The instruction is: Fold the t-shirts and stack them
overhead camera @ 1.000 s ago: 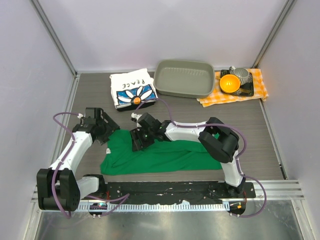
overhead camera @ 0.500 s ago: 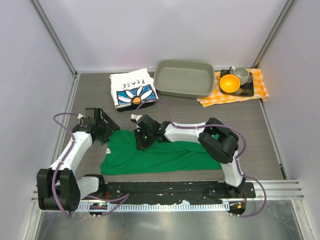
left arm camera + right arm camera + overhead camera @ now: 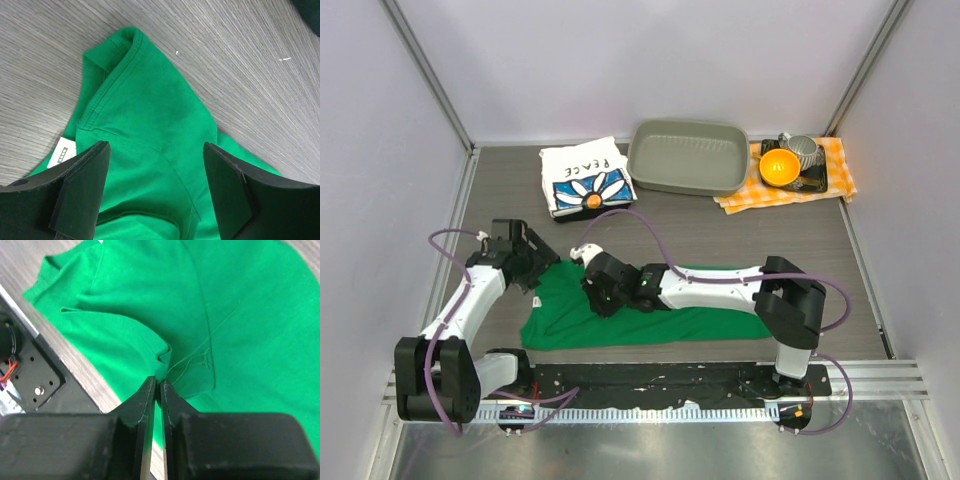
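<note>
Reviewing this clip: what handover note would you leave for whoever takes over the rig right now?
Left gripper: open, over the collar end of the green t-shirt, holding nothing.
Right gripper: shut on a pinch of the green t-shirt.
PEACE t-shirt: folded, far left.
Done: PEACE t-shirt folded.
Left to do: finish folding the green t-shirt, which lies as a long strip, then stack the two.

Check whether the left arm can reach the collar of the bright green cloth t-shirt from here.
Probably yes: the left tool hangs open right above the bright green cloth t-shirt, its collar in plain sight, nothing lying between.
</note>
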Controlling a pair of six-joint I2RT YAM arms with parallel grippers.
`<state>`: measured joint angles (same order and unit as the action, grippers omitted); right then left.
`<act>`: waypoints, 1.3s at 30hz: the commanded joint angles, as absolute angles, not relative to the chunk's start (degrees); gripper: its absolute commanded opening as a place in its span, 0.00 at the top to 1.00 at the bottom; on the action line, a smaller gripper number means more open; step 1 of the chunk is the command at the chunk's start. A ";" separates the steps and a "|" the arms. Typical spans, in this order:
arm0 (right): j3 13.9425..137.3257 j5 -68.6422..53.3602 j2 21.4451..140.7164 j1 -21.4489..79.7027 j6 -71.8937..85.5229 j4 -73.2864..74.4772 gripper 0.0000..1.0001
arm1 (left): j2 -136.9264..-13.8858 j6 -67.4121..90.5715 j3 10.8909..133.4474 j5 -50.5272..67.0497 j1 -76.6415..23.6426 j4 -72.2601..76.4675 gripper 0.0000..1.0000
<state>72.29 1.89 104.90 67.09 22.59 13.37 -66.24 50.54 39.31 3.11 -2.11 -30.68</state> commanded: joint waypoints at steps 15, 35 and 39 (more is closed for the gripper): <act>63.71 13.17 96.51 74.09 24.61 17.66 0.04 | -63.46 49.66 38.67 6.50 -1.67 -28.83 0.22; 101.60 -2.02 124.45 71.19 16.44 24.43 0.03 | -45.19 47.02 50.98 -10.71 -0.97 -50.63 0.17; 100.64 -2.37 125.94 71.19 14.95 25.40 0.02 | -43.95 48.42 50.89 -12.30 -0.35 -50.89 0.16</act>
